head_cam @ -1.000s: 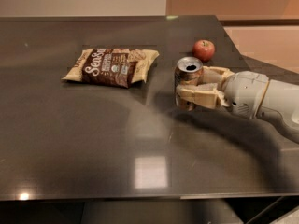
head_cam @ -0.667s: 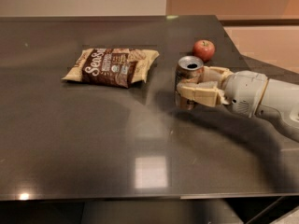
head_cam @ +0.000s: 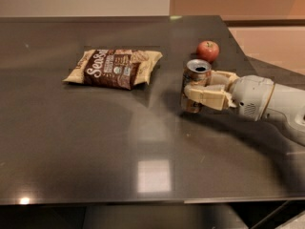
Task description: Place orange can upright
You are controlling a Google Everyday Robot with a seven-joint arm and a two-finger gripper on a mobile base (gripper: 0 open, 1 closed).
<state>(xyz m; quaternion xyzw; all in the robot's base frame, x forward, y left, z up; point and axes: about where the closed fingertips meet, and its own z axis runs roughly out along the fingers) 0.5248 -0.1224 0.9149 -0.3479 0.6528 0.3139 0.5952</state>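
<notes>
The orange can (head_cam: 195, 82) stands upright on the dark table (head_cam: 95, 142), right of centre, its silver top with the opening facing up. My gripper (head_cam: 194, 87) reaches in from the right and its cream fingers (head_cam: 205, 97) wrap around the can's body, one in front and one behind. The can's base touches the table or is just above it; I cannot tell which. The fingers hide the middle of the can's side.
A red apple (head_cam: 208, 50) sits just behind the can. A brown and cream snack bag (head_cam: 114, 67) lies flat to the left. The table's right edge (head_cam: 248, 56) runs close behind my arm (head_cam: 271, 104).
The can and gripper have shifted very slightly; otherwise nothing has visibly changed.
</notes>
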